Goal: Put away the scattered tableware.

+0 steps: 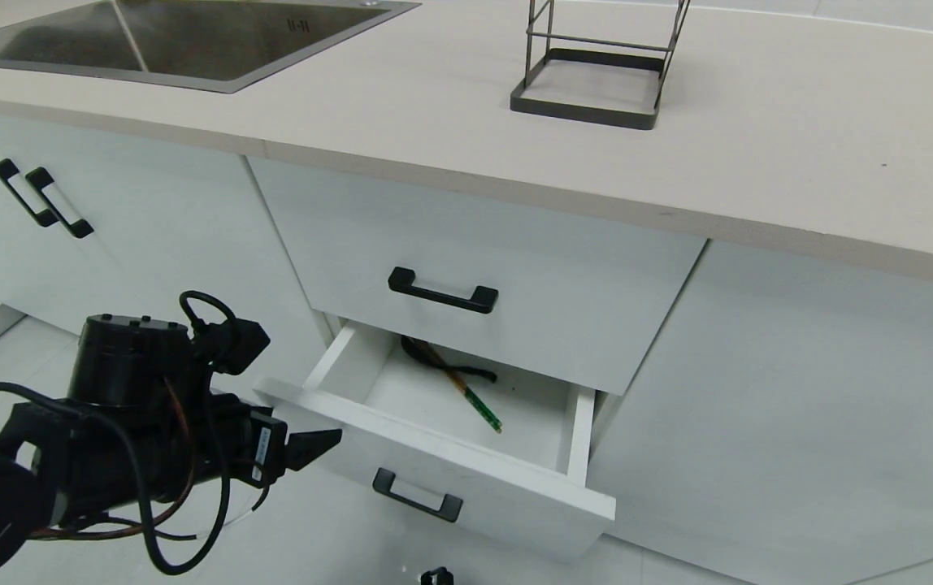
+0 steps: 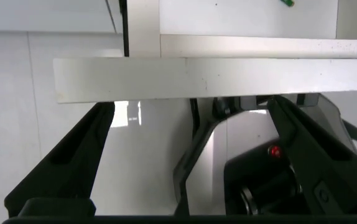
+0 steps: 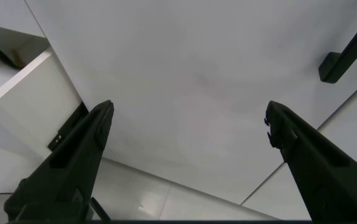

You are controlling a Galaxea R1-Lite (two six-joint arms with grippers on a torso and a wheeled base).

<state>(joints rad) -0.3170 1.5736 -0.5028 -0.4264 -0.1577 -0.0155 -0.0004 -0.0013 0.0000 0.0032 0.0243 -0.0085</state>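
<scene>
The lower drawer [image 1: 434, 451] stands pulled out. On its white floor lie a black spoon [image 1: 426, 356] and a pair of brown chopsticks with green tips [image 1: 466, 394]. My left gripper [image 1: 314, 445] is open and holds nothing, low beside the left end of the drawer's front panel. In the left wrist view the left gripper [image 2: 190, 106] has that front panel [image 2: 197, 78] just beyond its fingertips. My right gripper [image 3: 189, 107] is open and holds nothing, facing a plain white cabinet door [image 3: 216, 81], with the open drawer [image 3: 20, 74] off to one side.
The shut upper drawer with a black handle [image 1: 442, 291] overhangs the open one. The lower drawer's handle [image 1: 416, 496] is on its front. On the counter stand a black wire rack [image 1: 592, 77] and a sink [image 1: 166, 36]. Cabinet doors with black handles [image 1: 42, 203] are at the left.
</scene>
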